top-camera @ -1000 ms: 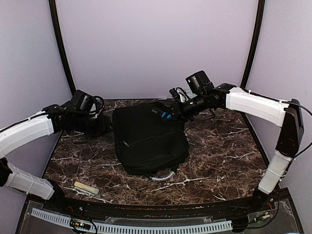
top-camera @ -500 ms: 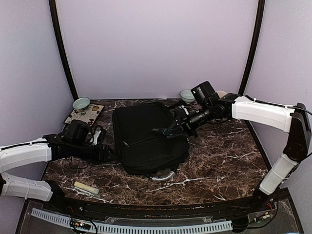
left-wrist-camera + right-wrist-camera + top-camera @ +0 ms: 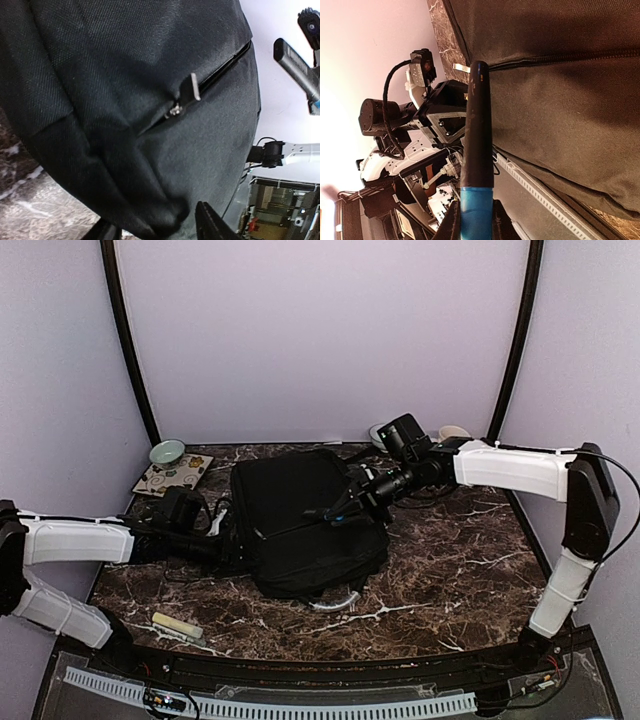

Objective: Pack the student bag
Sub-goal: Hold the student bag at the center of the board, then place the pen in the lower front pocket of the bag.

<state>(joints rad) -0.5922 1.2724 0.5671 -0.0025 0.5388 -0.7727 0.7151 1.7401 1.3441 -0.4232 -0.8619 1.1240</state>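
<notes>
The student bag (image 3: 305,525), large, black and soft, lies flat mid-table with its grey handle (image 3: 338,602) at the near edge. My right gripper (image 3: 360,500) hovers over the bag's upper right part, shut on a marker (image 3: 476,150) with a blue body and a black cap. The cap tip points along the bag's long zipper (image 3: 560,57). My left gripper (image 3: 155,230) lies low at the bag's left edge (image 3: 238,545), open. A bulge of bag fabric (image 3: 165,212) sits between its fingers (image 3: 210,225). A front-pocket zipper pull (image 3: 192,87) shows just ahead of it.
A green bowl (image 3: 167,452) and a patterned mat (image 3: 172,476) sit at the back left. A second bowl (image 3: 382,433) and a pale cup (image 3: 453,432) stand at the back right. A cream stick (image 3: 177,625) lies near the front left edge.
My left arm moved down and forward beside the bag's left edge. My right gripper carried the marker from the bag's far edge forward over its top.
</notes>
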